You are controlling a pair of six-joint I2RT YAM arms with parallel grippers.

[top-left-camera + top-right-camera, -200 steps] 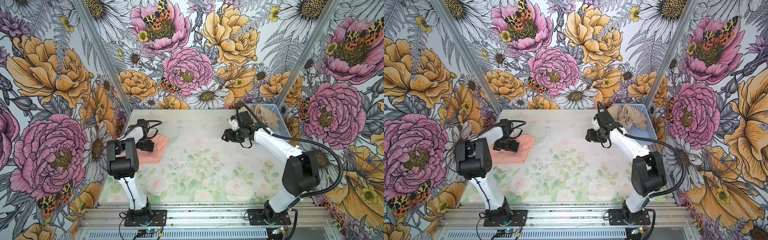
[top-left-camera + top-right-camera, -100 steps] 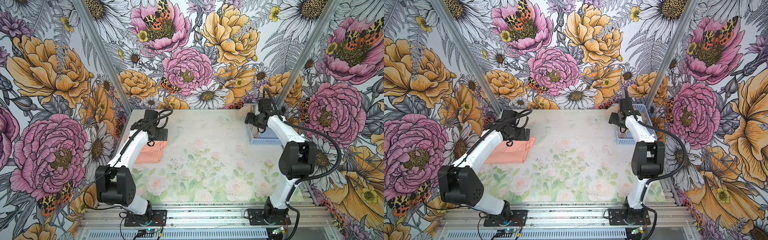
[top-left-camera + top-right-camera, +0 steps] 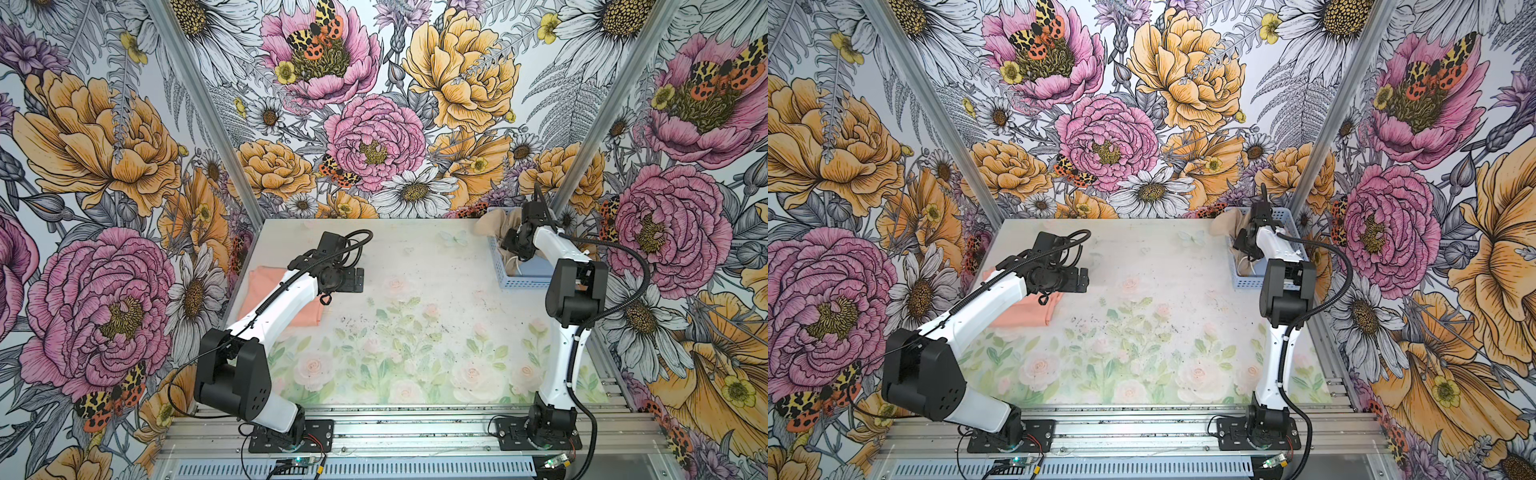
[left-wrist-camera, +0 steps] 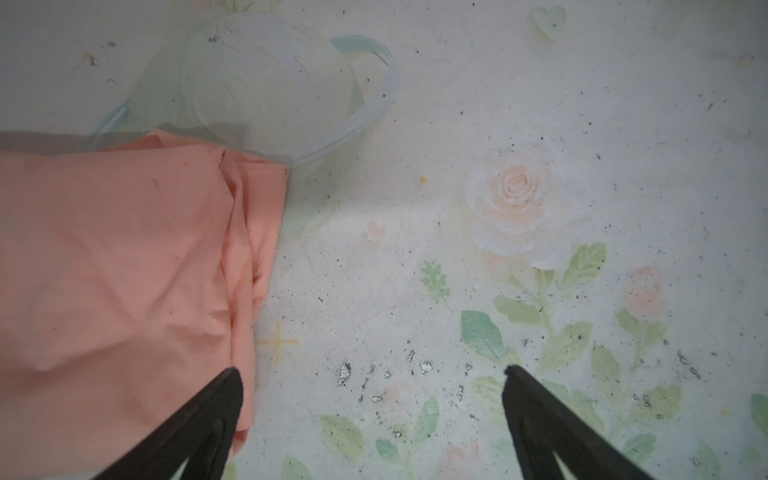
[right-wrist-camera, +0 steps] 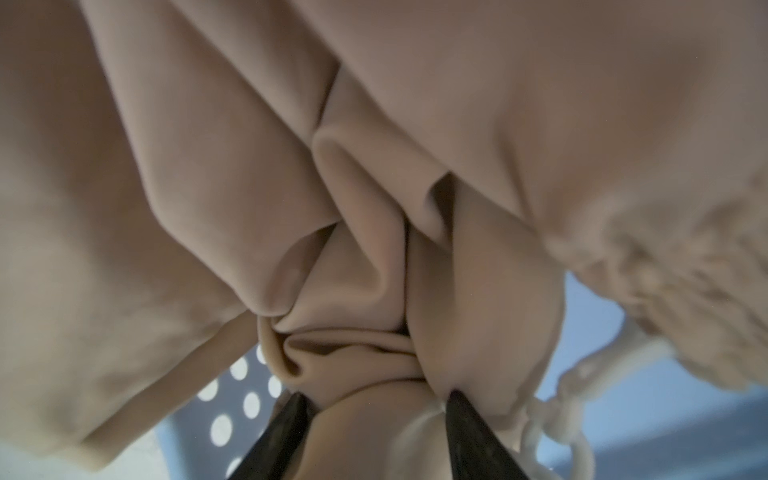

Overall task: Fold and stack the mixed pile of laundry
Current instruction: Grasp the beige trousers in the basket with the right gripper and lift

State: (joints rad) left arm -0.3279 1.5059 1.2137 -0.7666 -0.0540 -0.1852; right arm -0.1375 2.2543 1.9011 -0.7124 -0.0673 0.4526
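The left arm (image 3: 291, 297) and right arm (image 3: 561, 357) are white tubes with chunky black joints. A black ribbed cable (image 3: 643, 270) loops off each. The left gripper (image 4: 370, 369) has thin, pointed black fingers (image 4: 208, 419).

T-shirt (image 3: 264, 286) partly behind left arm (image 3: 291, 295), beige garment (image 5: 249, 166) edge-cropped

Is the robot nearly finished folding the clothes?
About halfway. Done: the peach shirt lies folded on the table. Under way: the right pincer is closing on the tan garment in the blue basket. Left: lift it out, fold it, stack it with the shirt. The left pincer is open and empty.
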